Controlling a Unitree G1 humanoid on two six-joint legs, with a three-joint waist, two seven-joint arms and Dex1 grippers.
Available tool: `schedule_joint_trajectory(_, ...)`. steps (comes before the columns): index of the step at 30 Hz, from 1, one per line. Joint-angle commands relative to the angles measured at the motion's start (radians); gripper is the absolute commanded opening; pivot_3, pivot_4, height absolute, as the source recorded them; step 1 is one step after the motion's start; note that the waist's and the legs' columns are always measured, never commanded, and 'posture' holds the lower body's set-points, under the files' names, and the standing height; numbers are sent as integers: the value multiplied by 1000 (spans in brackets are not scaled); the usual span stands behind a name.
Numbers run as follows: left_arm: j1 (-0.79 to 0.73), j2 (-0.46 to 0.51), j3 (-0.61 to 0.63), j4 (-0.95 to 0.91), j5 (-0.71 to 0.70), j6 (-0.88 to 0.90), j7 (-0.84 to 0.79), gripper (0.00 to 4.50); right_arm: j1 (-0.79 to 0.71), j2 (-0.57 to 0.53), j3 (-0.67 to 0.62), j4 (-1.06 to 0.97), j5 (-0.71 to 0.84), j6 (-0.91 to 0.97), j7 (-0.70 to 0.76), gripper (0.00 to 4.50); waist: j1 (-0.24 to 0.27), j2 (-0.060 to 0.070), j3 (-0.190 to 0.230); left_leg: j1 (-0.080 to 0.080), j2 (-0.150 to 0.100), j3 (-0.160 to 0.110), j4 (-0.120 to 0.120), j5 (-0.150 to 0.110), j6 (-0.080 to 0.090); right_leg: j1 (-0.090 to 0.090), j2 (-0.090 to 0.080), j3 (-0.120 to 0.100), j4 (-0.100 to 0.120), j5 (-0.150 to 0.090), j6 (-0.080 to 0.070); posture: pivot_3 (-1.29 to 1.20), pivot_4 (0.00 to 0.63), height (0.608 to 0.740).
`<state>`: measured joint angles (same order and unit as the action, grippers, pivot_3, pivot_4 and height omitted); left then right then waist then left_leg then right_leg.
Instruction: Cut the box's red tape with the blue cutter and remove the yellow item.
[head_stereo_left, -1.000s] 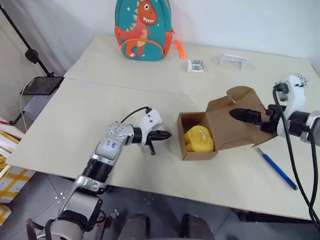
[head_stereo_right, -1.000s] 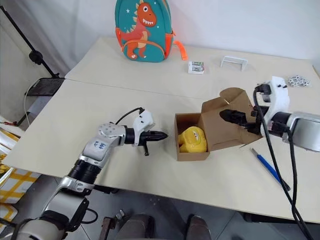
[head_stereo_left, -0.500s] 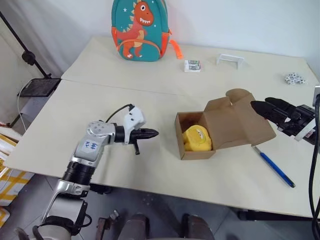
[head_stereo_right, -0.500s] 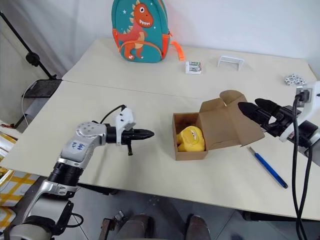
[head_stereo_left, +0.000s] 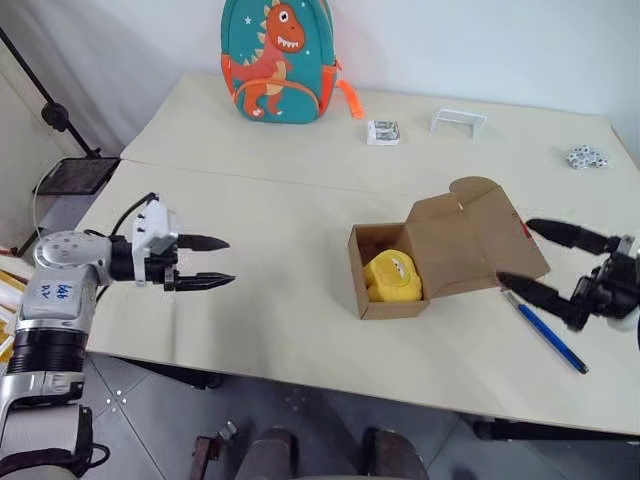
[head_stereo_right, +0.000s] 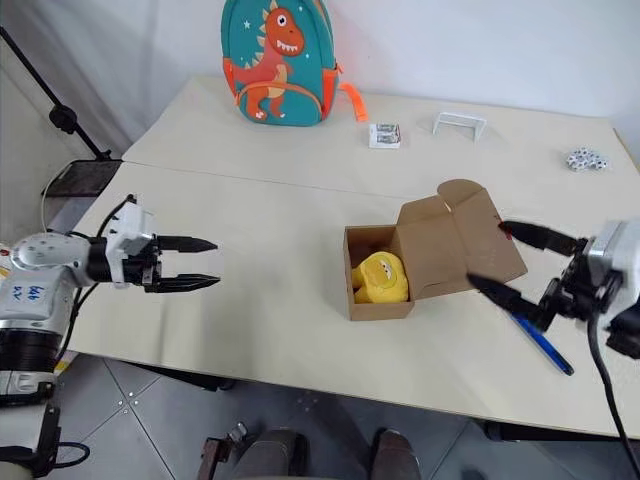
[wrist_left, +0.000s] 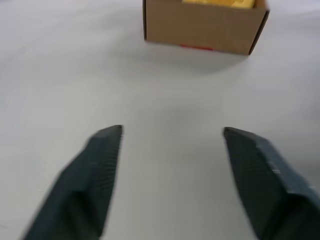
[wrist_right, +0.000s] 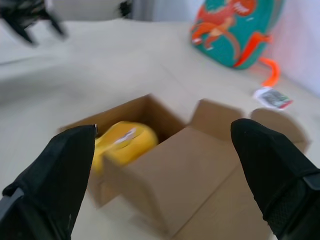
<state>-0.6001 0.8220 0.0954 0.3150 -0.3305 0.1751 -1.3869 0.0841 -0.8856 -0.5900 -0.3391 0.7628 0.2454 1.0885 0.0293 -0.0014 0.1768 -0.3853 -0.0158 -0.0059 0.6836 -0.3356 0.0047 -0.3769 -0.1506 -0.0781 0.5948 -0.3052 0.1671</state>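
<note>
Left eye view: brown cardboard box (head_stereo_left: 400, 270) is seen open near the table (head_stereo_left: 250, 200) front edge, lid flap folded back toward the right. Rounded soft yellow item (head_stereo_left: 393, 276) sits inside it. Slim blue cutter (head_stereo_left: 549, 336) lies flat on the table just right of the box. Left claw (head_stereo_left: 205, 262) is held released, well left of the box; right claw (head_stereo_left: 545, 262) is spread wide beside the flap, nothing gripped. Left wrist view alone shows a thin strip of red tape (wrist_left: 197, 47) along the box's lower edge. Teal dinosaur backpack (head_stereo_left: 279, 60) stands at the far edge.
</note>
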Motion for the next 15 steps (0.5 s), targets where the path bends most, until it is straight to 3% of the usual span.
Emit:
schedule_joint_trajectory(1, -66, -7, -47, -81, -27, 45, -37, 4462, 42, 18, -62, -45, -21, -71, 51, 4500, -2, 0, 0, 0, 0, 0, 0, 0, 0, 0, 0, 0, 0, 0, 0, 0, 150, 740)
schedule_joint_trajectory(5, -235, -95, -234, -217, 27, 236, -14, 4462, 113, 32, -112, -49, -15, -84, 84, 4500, 10, -1, 0, 0, -1, -1, 1, 0, 0, 1, 0, 0, 1, 0, 1, 0, 150, 740)
schedule_joint_trajectory(8, -387, -243, -340, -233, 63, 369, 85, 4462, 125, 54, -153, -66, 16, -82, 62, 4500, 14, -1, 1, 0, -1, 0, 2, 0, 0, 1, 0, 1, 1, 1, 1, 0, 150, 740)
schedule_joint_trajectory(12, -486, -389, -469, -125, 179, 365, 172, 4462, 165, 83, -225, -104, 24, -88, 39, 4500, 11, -1, 0, 1, -1, 0, 1, 0, 0, 1, 0, 1, 1, 1, 2, 0, 150, 740)
schedule_joint_trajectory(15, -509, -442, -474, -61, 208, 333, 223, 4462, 162, 110, -249, -109, 38, -140, 67, 4500, -6, -1, 1, 2, -1, 1, -1, 0, 0, 1, 0, 2, 1, 1, 1, 0, 150, 740)
